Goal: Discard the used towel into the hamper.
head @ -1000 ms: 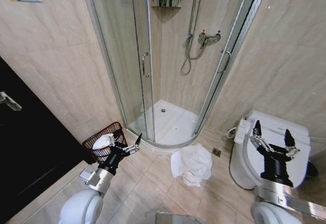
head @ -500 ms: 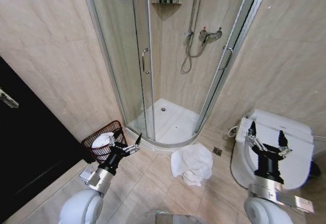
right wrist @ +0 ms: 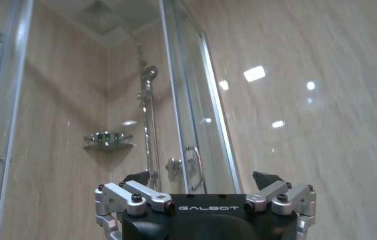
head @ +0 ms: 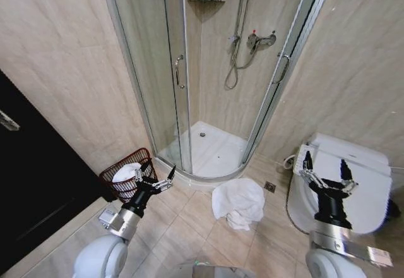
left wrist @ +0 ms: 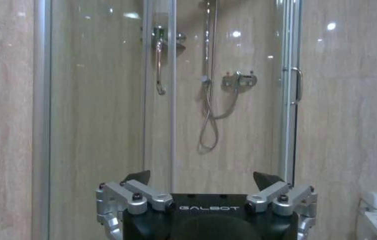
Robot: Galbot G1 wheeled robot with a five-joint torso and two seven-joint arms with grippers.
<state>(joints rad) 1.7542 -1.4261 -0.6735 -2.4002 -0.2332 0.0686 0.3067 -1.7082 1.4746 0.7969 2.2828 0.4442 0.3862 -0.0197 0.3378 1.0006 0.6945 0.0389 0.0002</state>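
A crumpled white towel (head: 238, 203) lies on the tiled floor in front of the shower. The hamper (head: 120, 177), a small dark reddish-brown wire basket, stands by the left wall with something white (head: 127, 172) inside. My left gripper (head: 157, 175) is open and hangs just to the right of the hamper, empty. My right gripper (head: 325, 169) is open and raised in front of the toilet, right of the towel and well above the floor. Both wrist views look at the shower wall past open fingers (left wrist: 137, 178) (right wrist: 268, 179).
A curved glass shower enclosure (head: 208, 76) fills the back corner, with its raised white tray (head: 205, 155) behind the towel. A white toilet (head: 353, 183) stands at the right. A dark door (head: 31, 183) is at the left. A floor drain (head: 269, 187) sits beside the towel.
The right gripper has shifted left and a little lower, toward the towel side of the toilet. The head camera tilted slightly. The left gripper, hamper and towel stay put.
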